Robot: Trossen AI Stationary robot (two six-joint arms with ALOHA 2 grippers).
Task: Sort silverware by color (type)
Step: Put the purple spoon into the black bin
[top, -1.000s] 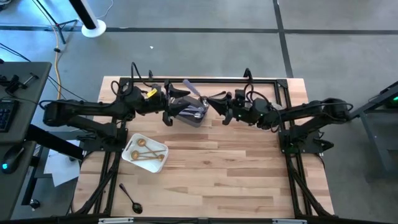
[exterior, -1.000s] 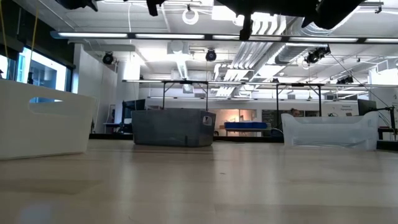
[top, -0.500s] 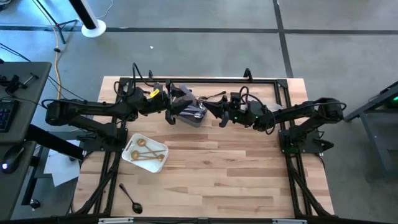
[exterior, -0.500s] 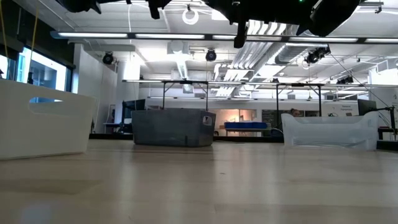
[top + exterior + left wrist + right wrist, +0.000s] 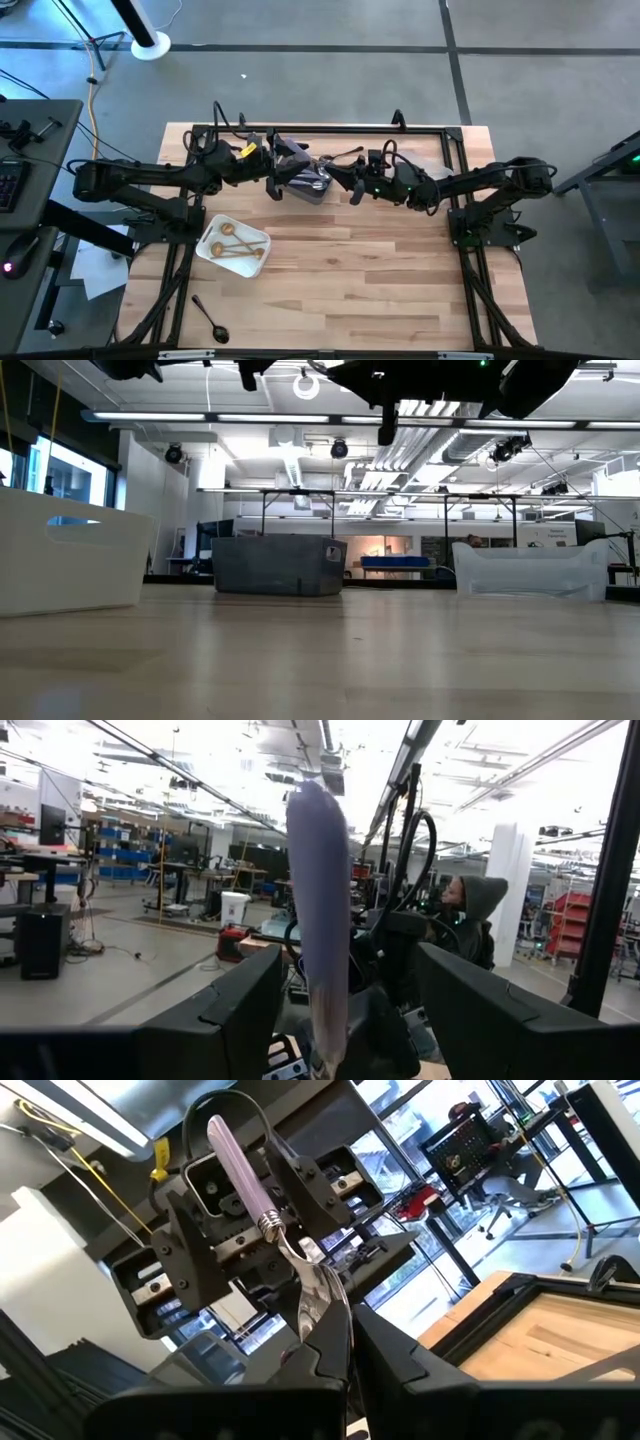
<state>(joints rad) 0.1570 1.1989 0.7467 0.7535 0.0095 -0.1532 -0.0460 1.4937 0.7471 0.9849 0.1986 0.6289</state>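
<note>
A utensil with a lilac handle (image 5: pixel 238 1160) and a shiny silver head is in the air above the grey bin (image 5: pixel 306 188). My right gripper (image 5: pixel 348 1332) reaches in from the table's right (image 5: pixel 337 173) and is shut on it. My left gripper (image 5: pixel 288 162) faces it, open. Its two fingers (image 5: pixel 225 1010) stand on either side of the lilac handle (image 5: pixel 318 900) without touching it. More silver pieces lie in the grey bin. Gold pieces (image 5: pixel 240 246) lie flat in the white tray (image 5: pixel 212 228). A black spoon (image 5: pixel 211 318) lies on the table. My right gripper pinches the utensil's silver head (image 5: pixel 312 1285) between its two fingers. It comes about level from the table's right. The utensil is lifted clear over the grey bin, and its lilac handle slants up and away from the fingers toward my left gripper.
The grey bin (image 5: pixel 278 565) stands at the table's far middle. The white tray (image 5: pixel 70 560) is at the left and a clear tub (image 5: pixel 530 570) at the right. The wooden table top (image 5: pixel 360 270) lies in front of them. A hooded person (image 5: pixel 470 915) sits in the room beyond.
My right gripper has moved toward the table's left, closing on my left gripper, and has carried the lilac-handled utensil with it. The handle now stands between my left gripper's open fingers. My left arm has stayed over the grey bin.
</note>
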